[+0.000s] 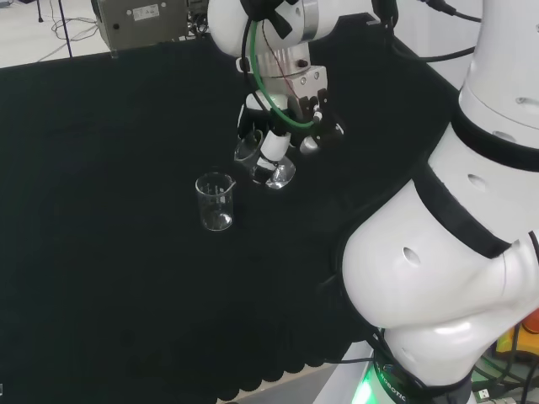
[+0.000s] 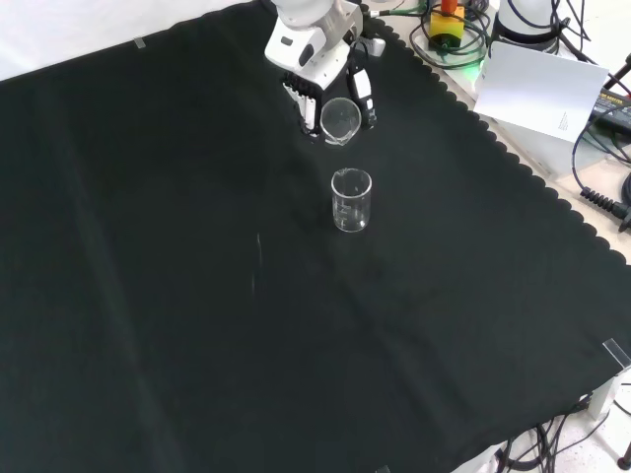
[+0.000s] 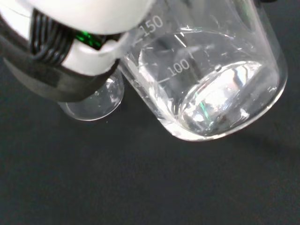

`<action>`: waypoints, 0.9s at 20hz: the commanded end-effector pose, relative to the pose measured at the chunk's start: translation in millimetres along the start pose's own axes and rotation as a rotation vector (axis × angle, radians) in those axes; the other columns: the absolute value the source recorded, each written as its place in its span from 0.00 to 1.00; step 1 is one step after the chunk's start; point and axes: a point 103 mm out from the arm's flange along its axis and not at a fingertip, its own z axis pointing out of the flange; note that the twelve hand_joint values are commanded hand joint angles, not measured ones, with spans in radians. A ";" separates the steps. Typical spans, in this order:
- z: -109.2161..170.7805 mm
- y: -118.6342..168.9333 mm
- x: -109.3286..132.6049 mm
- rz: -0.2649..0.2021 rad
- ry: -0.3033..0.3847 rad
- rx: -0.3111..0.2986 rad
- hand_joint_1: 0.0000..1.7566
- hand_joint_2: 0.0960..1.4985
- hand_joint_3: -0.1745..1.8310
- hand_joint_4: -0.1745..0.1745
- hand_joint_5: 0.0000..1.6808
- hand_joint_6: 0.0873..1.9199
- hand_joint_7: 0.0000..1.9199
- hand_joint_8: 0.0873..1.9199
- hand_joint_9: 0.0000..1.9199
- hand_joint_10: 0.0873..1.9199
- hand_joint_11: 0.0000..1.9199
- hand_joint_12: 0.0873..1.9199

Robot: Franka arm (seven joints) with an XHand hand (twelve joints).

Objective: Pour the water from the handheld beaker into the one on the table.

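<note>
Robot hand [image 2: 325,94] is what you should check first: its fingers are curled round the held beaker [image 2: 340,120], which hangs above the desk [image 2: 148,296] and is already tilted, its open mouth turned toward the front camera in the front view. In the wrist view that beaker [image 3: 211,79] lies well over on its side, base away from the camera, with some water pooled low inside it; how much is there you cannot read from these pictures. The empty-looking beaker [image 2: 352,200] stands upright on the cloth, and no view shows water in it or a stream between the two, so you should judge the pour as prepared but not yet delivering: the lifting and tipping are done, the transfer itself is left, and so is bringing the held beaker upright afterwards. Relative to the robot hand, the standing beaker sits just below it in the front view, nearer the camera and slightly to the right, apart from the held one and not touching it. In the head view the standing beaker [image 1: 215,202] is to the left of and lower than the robot hand [image 1: 290,114], near but clear of the held beaker [image 1: 261,160]. You may judge the lip is not quite over the target's mouth yet.
</note>
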 end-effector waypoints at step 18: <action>-1.8 19.4 24.6 0.064 -0.242 0.207 0.65 0.40 0.44 0.70 0.73 0.37 0.89 0.04 0.94 0.00 0.85 0.26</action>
